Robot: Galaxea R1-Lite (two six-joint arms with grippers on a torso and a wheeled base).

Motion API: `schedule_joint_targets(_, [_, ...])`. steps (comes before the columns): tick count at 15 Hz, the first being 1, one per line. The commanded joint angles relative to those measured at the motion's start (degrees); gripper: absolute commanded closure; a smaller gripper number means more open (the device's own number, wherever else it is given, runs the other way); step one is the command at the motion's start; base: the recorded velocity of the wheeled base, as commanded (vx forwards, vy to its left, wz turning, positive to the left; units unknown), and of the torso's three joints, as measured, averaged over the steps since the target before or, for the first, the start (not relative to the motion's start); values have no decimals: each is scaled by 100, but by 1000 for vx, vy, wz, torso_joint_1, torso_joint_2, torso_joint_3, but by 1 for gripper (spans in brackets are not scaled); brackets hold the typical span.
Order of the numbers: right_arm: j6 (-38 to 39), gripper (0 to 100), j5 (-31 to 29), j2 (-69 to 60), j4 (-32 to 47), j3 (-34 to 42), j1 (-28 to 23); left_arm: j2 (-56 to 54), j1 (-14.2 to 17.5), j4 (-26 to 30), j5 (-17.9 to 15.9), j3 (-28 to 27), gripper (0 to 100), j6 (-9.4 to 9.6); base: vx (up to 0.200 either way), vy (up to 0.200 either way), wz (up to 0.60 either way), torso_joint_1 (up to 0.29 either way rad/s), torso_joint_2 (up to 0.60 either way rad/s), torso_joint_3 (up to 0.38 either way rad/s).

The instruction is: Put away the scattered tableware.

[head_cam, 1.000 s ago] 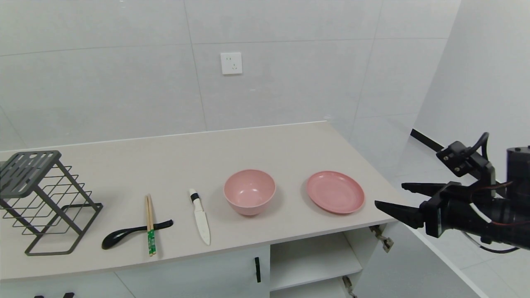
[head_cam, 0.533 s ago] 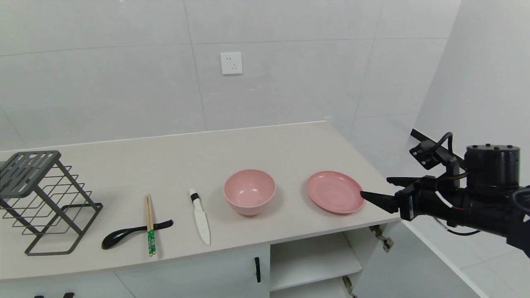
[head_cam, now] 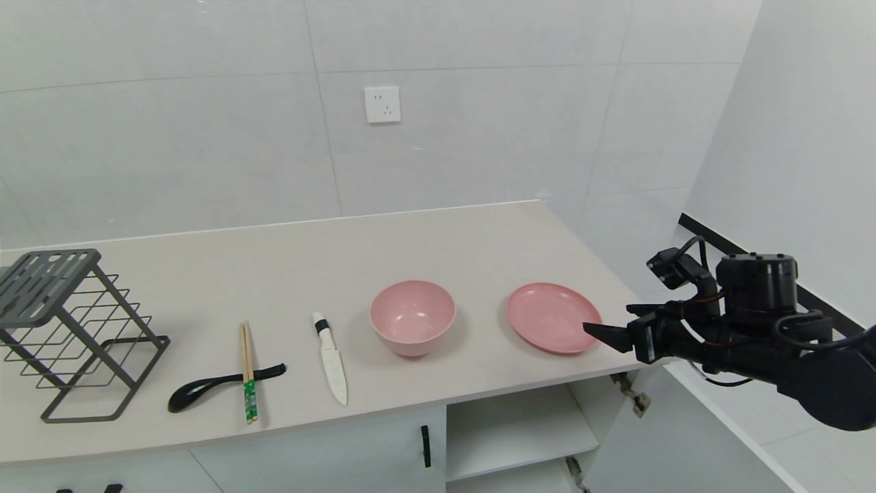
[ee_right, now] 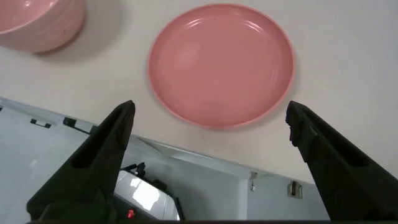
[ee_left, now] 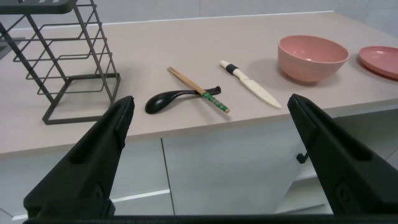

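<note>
— Black right gripper (head_cam: 607,317), how is it set?
— Jaws spread wide, tips just beside the round pink plate (head_cam: 553,317) at the beige counter's (head_cam: 438,239) right end.
— Further out?
— Pink bowl (head_cam: 413,316), white knife (head_cam: 330,356), wooden chopsticks (head_cam: 247,370) crossing a black spoon (head_cam: 205,388), and a grey wire rack (head_cam: 61,329).
— Left gripper (ee_left: 209,99)?
— Wide too, facing the counter front.

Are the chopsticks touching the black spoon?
Touching. In the left wrist view the chopsticks lie across the handle of the black spoon.
</note>
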Motion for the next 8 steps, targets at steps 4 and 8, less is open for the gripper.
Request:
schedule_joint_targets(4, [29, 0, -113, 1095, -428, -493, -65, 2, 1, -1, 1, 0, 0, -1, 0, 0, 0, 0, 0, 0])
schedule_joint_targets(8, [38, 0, -139, 1437, -789, -546, -109, 2, 1, -1, 1, 0, 0, -1, 0, 0, 0, 0, 0, 0])
